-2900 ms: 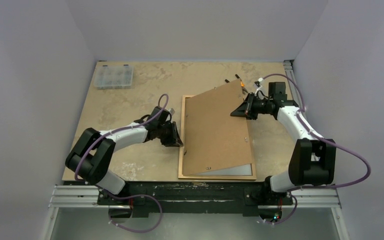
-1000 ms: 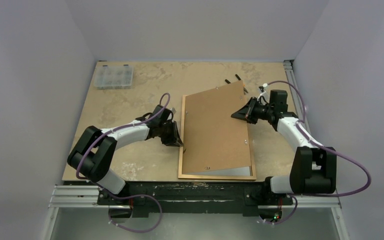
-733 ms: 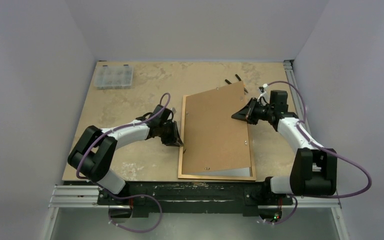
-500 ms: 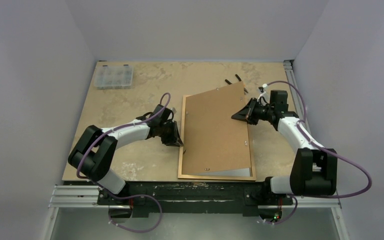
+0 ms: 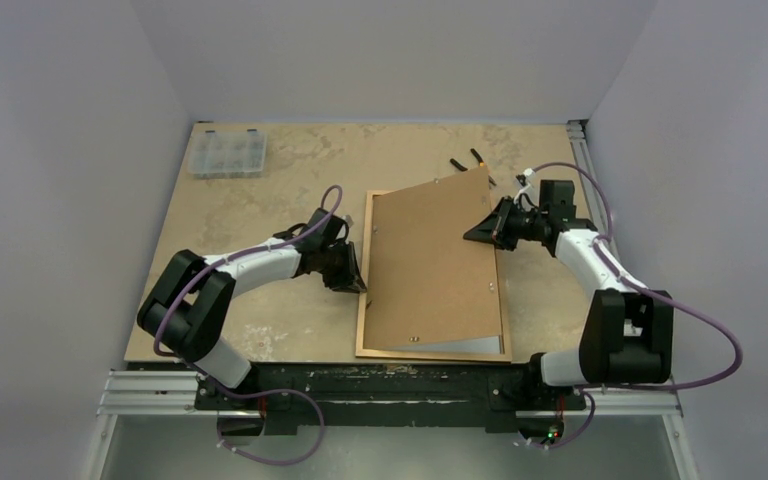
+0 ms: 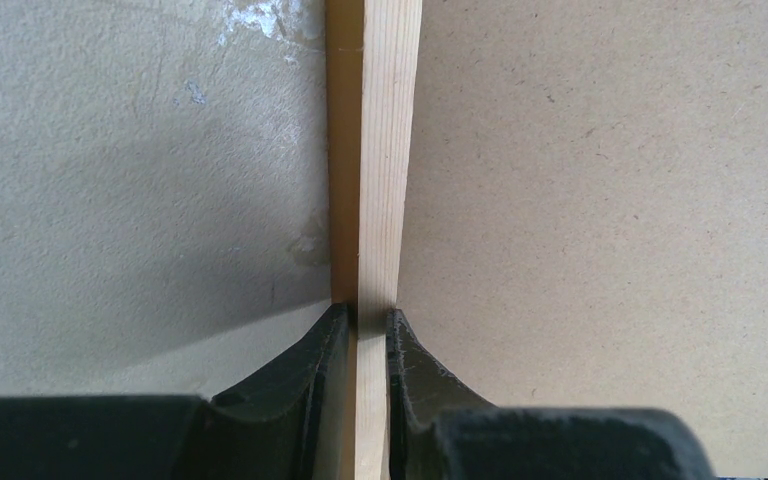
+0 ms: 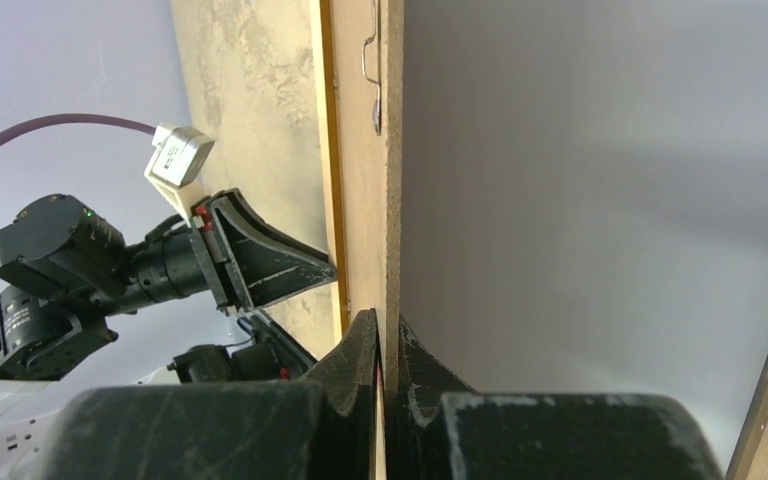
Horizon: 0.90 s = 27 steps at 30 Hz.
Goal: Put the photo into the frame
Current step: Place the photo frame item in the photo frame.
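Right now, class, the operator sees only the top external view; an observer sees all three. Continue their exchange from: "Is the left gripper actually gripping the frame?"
Observer: Yes, the left gripper pinches the moulding of the frame, one finger each side.
Operator: And the other arm?
Observer: The right gripper is shut on the thin edge of the backing panel, not on the frame.
Operator: Any hardware there?
Observer: A metal hanger clip sits on the panel near that edge.

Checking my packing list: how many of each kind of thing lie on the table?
frame: 1
board: 1
pale sheet under board: 1
clear box: 1
pliers: 1
Total: 5
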Motion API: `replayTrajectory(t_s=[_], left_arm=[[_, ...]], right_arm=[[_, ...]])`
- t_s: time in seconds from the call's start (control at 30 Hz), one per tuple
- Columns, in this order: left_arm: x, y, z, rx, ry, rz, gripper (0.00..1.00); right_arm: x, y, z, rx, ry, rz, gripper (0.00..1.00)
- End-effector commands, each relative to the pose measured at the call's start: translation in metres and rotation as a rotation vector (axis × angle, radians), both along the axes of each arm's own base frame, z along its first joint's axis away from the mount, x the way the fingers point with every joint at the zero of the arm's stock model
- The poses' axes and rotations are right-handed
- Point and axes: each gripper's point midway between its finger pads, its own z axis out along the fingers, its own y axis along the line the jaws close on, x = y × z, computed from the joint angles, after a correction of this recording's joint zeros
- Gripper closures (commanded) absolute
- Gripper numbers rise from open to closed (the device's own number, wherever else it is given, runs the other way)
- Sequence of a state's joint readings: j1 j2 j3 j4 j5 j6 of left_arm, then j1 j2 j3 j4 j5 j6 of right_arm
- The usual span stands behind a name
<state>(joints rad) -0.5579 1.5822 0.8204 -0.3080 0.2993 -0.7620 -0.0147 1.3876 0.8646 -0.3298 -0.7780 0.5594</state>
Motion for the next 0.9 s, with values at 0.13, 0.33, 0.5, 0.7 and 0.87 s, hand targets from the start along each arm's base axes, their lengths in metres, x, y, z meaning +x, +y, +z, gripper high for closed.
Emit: replayTrajectory(t_s=[0.13, 0.33, 0.5, 0.7, 0.87], left_arm=[[0.002, 0.014, -0.025, 0.123, -0.015, -0.003, 0.89], [0.002, 0.014, -0.025, 0.130, -0.016, -0.004, 0.89], [0.003, 0.014, -0.026, 0.134, -0.015, -0.007, 0.89], [0.003, 0.014, -0.027, 0.139, -0.015, -0.008, 0.89], [0.002, 0.014, -0.027, 0.143, -0.015, -0.010, 0.89]], right_arm=[[-0.023, -0.002, -0.050, -0.080, 0.098, 0.066, 1.00], [-0.022, -0.007, -0.067, -0.119, 0.126, 0.072, 1.00], [-0.023, -0.015, -0.077, -0.176, 0.142, 0.062, 0.78], [-0.022, -0.021, -0.081, -0.221, 0.159, 0.054, 0.50], [-0.022, -0.026, -0.084, -0.257, 0.167, 0.046, 0.36]])
